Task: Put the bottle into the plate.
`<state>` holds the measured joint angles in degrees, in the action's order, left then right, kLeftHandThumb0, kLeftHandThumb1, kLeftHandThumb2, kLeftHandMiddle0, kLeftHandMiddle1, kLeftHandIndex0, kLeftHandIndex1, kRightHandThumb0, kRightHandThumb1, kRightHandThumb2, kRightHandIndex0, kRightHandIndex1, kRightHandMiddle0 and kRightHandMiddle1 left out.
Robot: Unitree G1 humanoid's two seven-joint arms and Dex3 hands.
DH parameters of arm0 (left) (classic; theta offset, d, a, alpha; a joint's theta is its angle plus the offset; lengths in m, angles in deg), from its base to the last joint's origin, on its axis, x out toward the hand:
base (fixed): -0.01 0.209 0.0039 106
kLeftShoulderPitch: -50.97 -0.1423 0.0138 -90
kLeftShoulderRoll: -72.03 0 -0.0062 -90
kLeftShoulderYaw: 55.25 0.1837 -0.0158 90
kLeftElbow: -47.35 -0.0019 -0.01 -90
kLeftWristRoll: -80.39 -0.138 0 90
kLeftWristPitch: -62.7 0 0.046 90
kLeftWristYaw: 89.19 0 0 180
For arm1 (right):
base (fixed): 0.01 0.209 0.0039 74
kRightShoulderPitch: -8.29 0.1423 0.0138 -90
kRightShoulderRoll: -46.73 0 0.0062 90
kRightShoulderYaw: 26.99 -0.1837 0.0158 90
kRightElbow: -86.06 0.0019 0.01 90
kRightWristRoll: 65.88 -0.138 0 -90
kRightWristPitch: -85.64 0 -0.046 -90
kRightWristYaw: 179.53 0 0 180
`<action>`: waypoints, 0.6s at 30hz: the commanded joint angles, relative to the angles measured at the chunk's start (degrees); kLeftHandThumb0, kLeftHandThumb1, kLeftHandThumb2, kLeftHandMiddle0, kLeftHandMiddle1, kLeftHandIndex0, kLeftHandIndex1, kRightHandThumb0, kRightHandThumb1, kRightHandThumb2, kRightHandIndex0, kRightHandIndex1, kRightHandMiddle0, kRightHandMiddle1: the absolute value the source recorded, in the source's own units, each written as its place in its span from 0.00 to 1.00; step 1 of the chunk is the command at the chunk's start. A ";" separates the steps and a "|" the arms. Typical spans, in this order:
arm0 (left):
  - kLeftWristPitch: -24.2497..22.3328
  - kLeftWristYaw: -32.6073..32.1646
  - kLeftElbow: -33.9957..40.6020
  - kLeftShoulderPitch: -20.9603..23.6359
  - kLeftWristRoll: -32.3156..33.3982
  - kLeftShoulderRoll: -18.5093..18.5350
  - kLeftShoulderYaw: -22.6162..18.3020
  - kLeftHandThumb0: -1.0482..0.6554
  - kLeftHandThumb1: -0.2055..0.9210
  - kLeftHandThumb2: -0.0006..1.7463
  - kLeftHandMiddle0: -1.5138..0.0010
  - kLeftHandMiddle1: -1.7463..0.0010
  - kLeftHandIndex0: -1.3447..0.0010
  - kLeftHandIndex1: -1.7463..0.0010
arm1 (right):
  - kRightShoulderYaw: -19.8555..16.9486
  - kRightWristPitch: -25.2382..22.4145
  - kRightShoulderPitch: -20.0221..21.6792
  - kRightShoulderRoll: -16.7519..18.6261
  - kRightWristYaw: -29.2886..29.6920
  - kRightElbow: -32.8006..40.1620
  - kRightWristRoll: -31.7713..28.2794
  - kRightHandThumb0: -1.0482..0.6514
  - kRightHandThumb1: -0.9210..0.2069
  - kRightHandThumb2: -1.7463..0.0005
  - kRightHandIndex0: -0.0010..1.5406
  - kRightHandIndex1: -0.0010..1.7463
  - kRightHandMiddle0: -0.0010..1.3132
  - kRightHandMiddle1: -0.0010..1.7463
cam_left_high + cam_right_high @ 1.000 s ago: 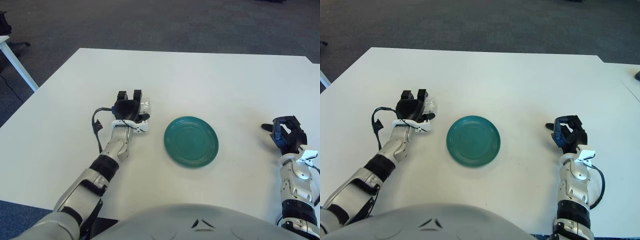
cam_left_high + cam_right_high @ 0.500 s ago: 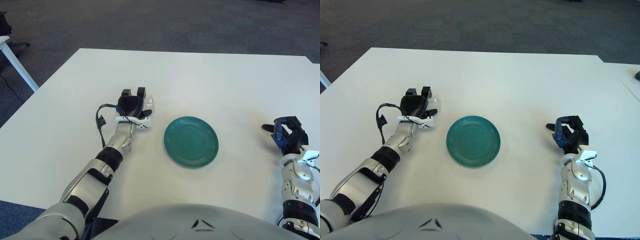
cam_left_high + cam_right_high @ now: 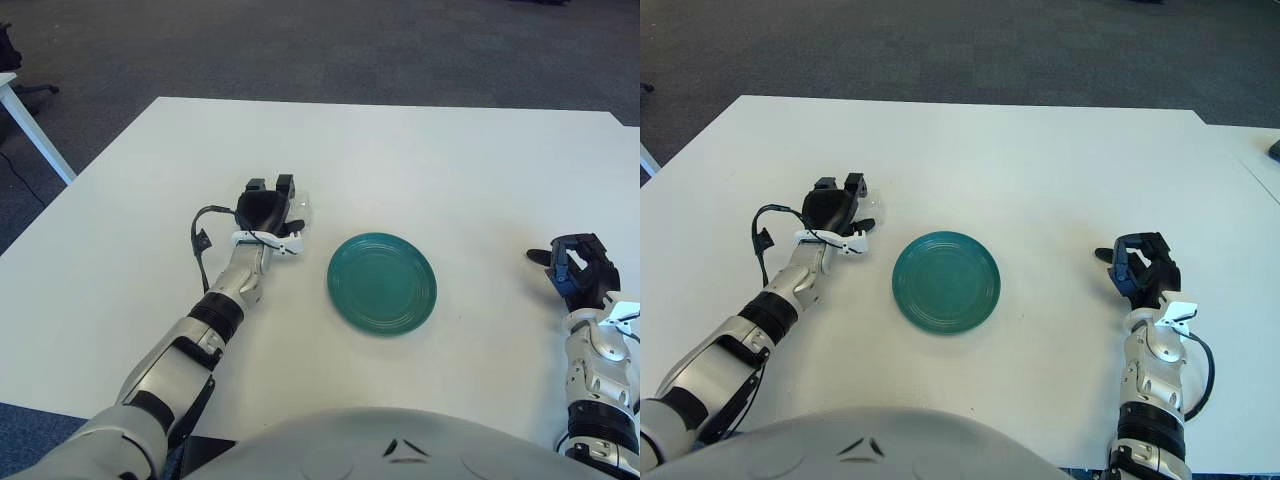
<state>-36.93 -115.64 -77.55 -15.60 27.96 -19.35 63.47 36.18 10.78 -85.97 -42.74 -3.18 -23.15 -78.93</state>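
A small clear bottle (image 3: 297,209) lies on the white table left of the green plate (image 3: 382,283). My left hand (image 3: 264,208) rests over the bottle with its fingers curled around it; most of the bottle is hidden under the hand. The bottle also shows in the right eye view (image 3: 869,206). The plate (image 3: 946,281) holds nothing. My right hand (image 3: 575,273) is parked at the table's right side, far from the plate.
The white table (image 3: 400,160) ends in a far edge against dark carpet. The leg of another white table (image 3: 35,130) stands at the far left. A black cable (image 3: 201,245) loops off my left wrist.
My left hand has moved a little away from me and to the right with the bottle under it. The right hand has shifted slightly toward the right edge.
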 commanded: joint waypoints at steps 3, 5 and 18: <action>0.63 3.25 -0.27 -4.84 1.56 0.38 1.25 0.31 0.33 0.86 0.27 0.00 0.46 0.00 | -0.55 -0.90 0.30 -0.24 -0.56 0.76 -1.49 0.41 0.06 0.68 0.33 0.62 0.22 0.96; 0.99 3.04 1.25 -5.36 1.67 0.75 1.09 0.31 0.33 0.86 0.28 0.00 0.46 0.00 | -0.50 -1.07 0.27 -0.20 -0.55 0.92 -1.57 0.41 0.05 0.68 0.33 0.62 0.22 0.96; -5.21 9.69 21.92 -9.89 -3.26 3.36 0.36 0.30 0.33 0.86 0.25 0.00 0.46 0.00 | -0.06 -0.92 0.10 0.40 -0.33 1.47 -1.46 0.41 0.06 0.69 0.33 0.62 0.23 0.95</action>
<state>-41.06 -107.86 -57.85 -24.73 25.77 -17.21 63.93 35.93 9.87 -85.95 -42.53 -3.43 -22.67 -80.21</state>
